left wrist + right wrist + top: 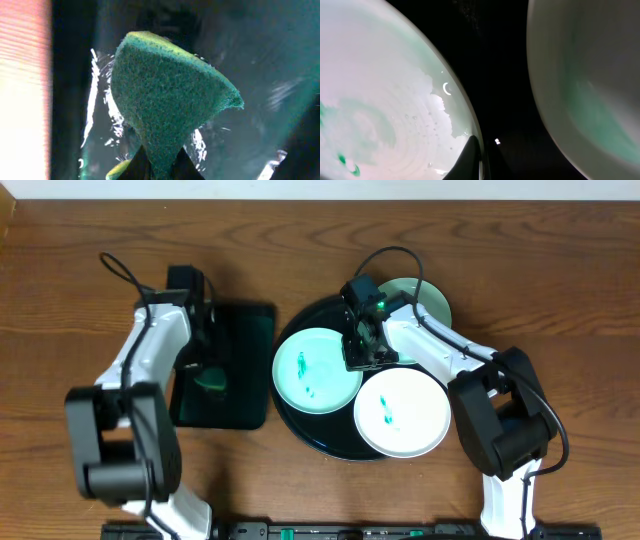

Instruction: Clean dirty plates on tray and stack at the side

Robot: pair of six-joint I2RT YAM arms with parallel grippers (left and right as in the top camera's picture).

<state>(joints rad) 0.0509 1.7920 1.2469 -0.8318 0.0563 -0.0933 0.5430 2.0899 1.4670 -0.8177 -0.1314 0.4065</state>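
The right pincer (362, 352) sits low over the round black tray (312, 440). Its fingers are nipped onto the rim of the gripped plate (318, 370), a small white one. From the wrist camera, one dark fingertip (469, 156) lies on the plate's inner face, right at the edge. The plate spreads away to the pincer's left, wet-looking, with teal-green streaks across its middle.

Just behind this pincer, toward the robot's base and a little to its right, lies the front plate (402, 412). It is white too, with a short teal mark left of its centre. Just beyond the pincer is the back plate (425, 305), partly covered by the arm and tinted pale green. All three lie side by side on the tray, the front and back ones jutting out over its edge.

The left pincer (205, 368) hangs over the rectangular black tray (245, 340), clenched on a green sponge (165, 100). The sponge is pinched across its middle and fans out ahead of the fingers. Under it the tray's surface glistens with water. The wooden table (25, 90) shows to that pincer's left.
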